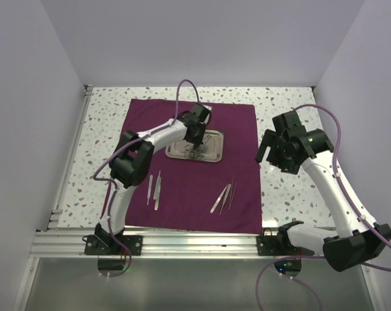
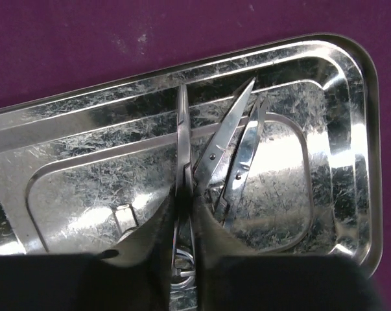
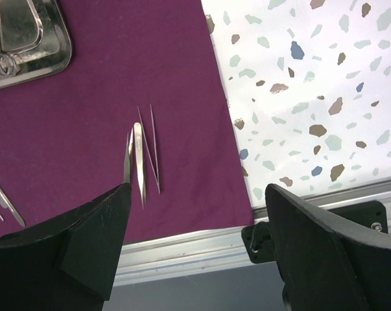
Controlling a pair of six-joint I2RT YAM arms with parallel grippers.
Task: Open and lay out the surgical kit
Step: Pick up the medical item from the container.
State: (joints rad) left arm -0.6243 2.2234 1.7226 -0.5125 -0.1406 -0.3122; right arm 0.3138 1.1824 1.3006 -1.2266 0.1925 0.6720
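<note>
**Jaws: one pair pinched shut, the other held wide**

Jaws of the left gripper (image 2: pixel 183 217) are seen closed on the thin shaft of a ring-handled instrument (image 2: pixel 183 142), which is pinched between the two dark fingers (image 2: pixel 150 240) inside the steel tray (image 2: pixel 370 129). The instrument's rings are glimpsed low between the fingers. Just beside it in the tray, a pair of scissors (image 2: pixel 229 139) is lying with its blades parted.

The jaws of the right gripper (image 3: pixel 196 194) are held wide apart, and nothing is held between them. This gripper is poised above the right edge of the cloth wrap (image 1: pixel 182 207), about midway between the far and near edges of the table (image 1: pixel 292 194).

The maroon cloth wrap is spread flat across the middle of the table, from close to the far edge down to the near edge. The steel tray is set on the far half of the cloth, near its centre line. One set of tweezers (image 1: pixel 155 190) is laid out toward the cloth's near-left corner. A second set of tweezers (image 3: pixel 142 159) is laid toward the near-right corner, well apart from the first.
</note>
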